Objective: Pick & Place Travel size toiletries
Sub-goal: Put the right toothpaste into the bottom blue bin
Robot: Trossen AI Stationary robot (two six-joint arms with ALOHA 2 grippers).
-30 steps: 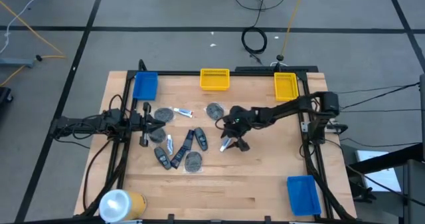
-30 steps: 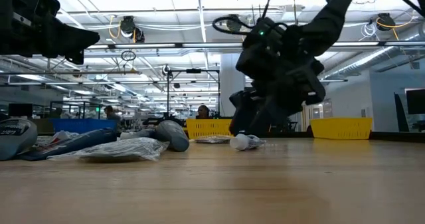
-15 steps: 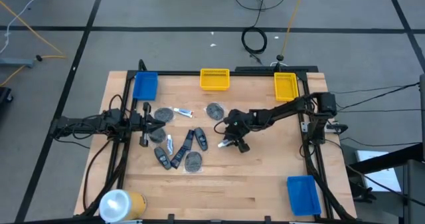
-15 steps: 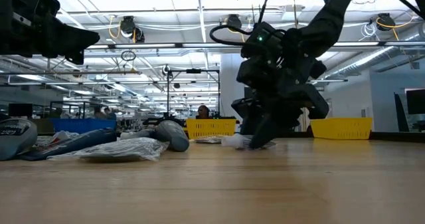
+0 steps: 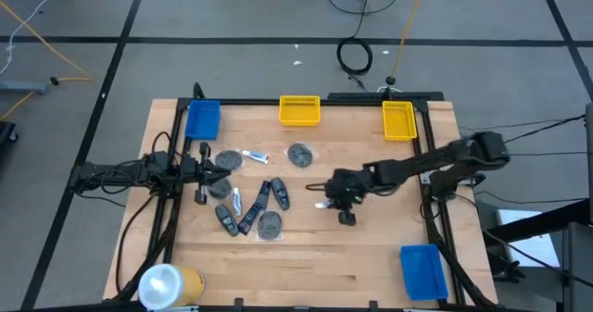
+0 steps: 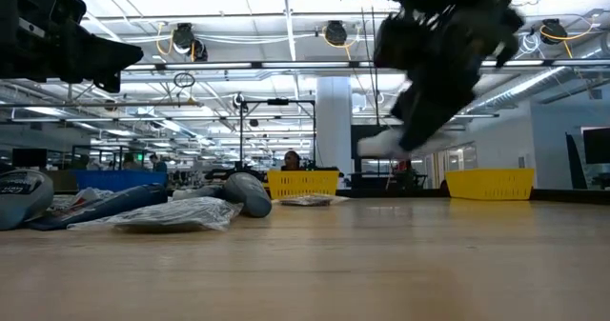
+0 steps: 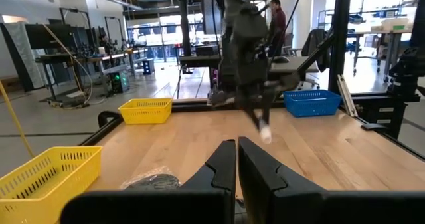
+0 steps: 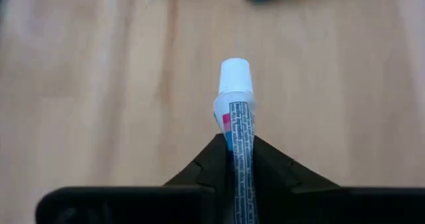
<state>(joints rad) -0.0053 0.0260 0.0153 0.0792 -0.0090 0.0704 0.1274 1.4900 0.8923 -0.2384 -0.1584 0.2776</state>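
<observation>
My right gripper hangs over the middle of the table, shut on a little white tube with blue and pink marks. It shows high up in the low view. The other travel size toiletries lie left of centre: grey discs, black oblong pieces and white tubes. At the pile's left edge, my left gripper waits shut and holds nothing. My right gripper pinches the tube's body between its two fingers, which lie along it. The white cap sticks out past the fingertips. The fingers slant down, and the tube tilts cap-down, lifted clear of the table.
Bins stand at the table's edges: blue at far left, yellow at far middle, yellow at far right, blue at near right. A large yellow roll lies at the near left corner. Bare wood lies around my right gripper.
My right gripper has shut on the white tube that lay on the table. It has then risen and gone a little toward the table's right edge. The tube is now lifted clear of the wood.
</observation>
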